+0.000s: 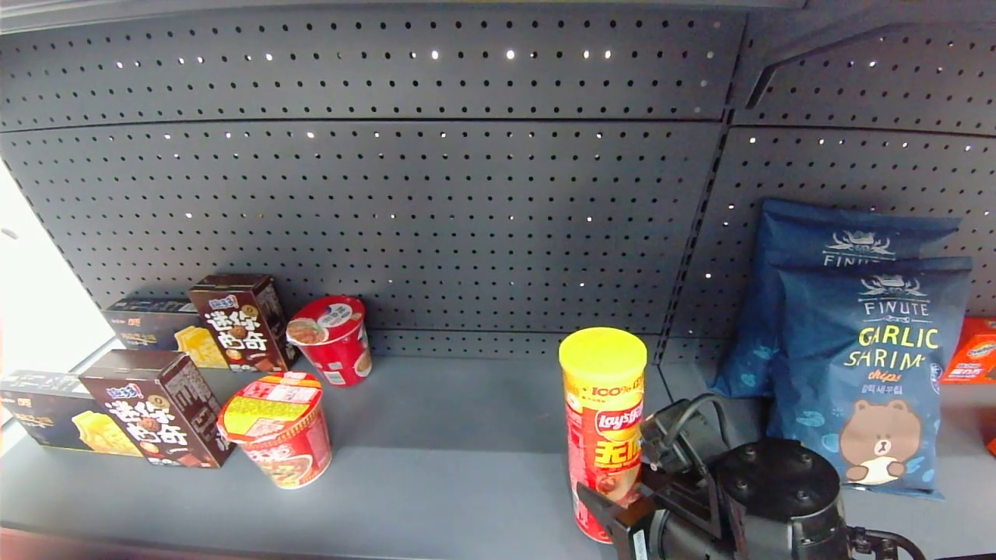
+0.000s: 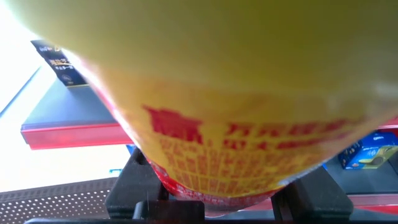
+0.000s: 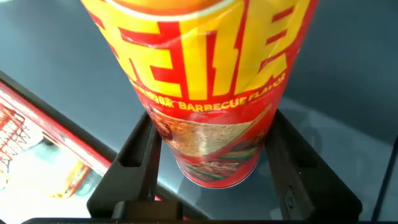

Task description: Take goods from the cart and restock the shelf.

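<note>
2 clamped — right gripper point(image 3: 211, 127) on chips can point(image 1: 603, 420), left gripper point(image 2: 214, 183) on yellow-red container point(image 2: 217, 81)

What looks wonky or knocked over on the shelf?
Nothing stands out. The chips can stands upright in the right gripper, and the cup noodles, boxes and blue chip bags sit neatly. The left gripper holds a second can.

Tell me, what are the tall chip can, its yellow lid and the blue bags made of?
Chip can: probably cardboard with a glossy printed wrap. Lid: looks like smooth matte plastic. Blue bags: thin plastic film, judging by the creases and soft sheen.
</note>
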{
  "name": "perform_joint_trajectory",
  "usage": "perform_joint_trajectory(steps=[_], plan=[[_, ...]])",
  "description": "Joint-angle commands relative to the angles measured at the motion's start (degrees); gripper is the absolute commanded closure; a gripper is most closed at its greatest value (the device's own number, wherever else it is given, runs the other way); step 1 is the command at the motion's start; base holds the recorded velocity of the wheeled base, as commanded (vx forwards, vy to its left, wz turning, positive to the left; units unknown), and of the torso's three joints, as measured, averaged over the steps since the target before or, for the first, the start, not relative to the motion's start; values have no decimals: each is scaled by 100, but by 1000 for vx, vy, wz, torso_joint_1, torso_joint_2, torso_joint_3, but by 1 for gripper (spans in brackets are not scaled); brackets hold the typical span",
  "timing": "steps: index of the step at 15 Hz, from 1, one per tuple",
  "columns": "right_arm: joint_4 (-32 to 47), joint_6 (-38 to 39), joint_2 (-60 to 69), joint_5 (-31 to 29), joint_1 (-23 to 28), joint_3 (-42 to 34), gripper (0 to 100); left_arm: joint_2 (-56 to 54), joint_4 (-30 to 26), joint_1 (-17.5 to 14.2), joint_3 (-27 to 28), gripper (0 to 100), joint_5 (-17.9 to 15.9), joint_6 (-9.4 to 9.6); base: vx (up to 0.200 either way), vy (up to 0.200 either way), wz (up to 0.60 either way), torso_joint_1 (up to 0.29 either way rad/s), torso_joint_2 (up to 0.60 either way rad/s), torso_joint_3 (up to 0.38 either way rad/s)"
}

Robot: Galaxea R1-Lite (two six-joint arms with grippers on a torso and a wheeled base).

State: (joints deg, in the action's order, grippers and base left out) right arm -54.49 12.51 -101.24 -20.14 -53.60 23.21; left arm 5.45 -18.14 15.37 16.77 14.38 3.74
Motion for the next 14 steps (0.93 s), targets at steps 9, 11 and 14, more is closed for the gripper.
perform_joint_trajectory(steps=[9,11,14], plan=[[-53,6,201,-52,-107,-423,0,9,3,1,-8,100,38,-14,0,0,0,0,0,0],[-53,-3,571,-139,-71,-713,0,9,3,1,-8,100,38,-14,0,0,0,0,0,0],[-53,-47,1309,-139,16,-1249,0,9,3,1,-16,100,38,-5,0,0,0,0,0,0]])
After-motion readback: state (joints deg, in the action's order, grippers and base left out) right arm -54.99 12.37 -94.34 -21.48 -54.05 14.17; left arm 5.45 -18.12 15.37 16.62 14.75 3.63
